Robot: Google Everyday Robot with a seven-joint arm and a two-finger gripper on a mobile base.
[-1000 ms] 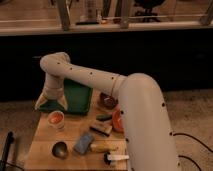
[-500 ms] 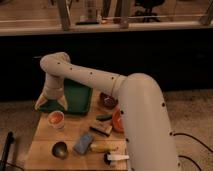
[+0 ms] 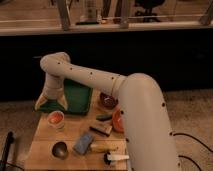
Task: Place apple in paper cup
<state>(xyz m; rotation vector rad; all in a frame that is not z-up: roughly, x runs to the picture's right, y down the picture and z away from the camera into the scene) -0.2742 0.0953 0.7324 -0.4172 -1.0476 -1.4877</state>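
pincer (image 3: 51,104) hangs over the left end of the counter (image 3: 45,150), fingers spread and released, nothing between them – its two pale fingertips straddle the space just above the paper cup (image 3: 56,120). the apple (image 3: 56,118) sits inside the paper cup, orange-red top showing within the rim. relation that matters: apple lies directly below and slightly toward the camera from the pincer, cup upright, no long axis to speak of. green tray (image 3: 77,96) lies behind the pincer; dark metal bowl (image 3: 60,149) near the front edge, blue sponge (image 3: 83,143) beside it. judgement – placement looks done; the arm only needs to lift clear without tipping the cup
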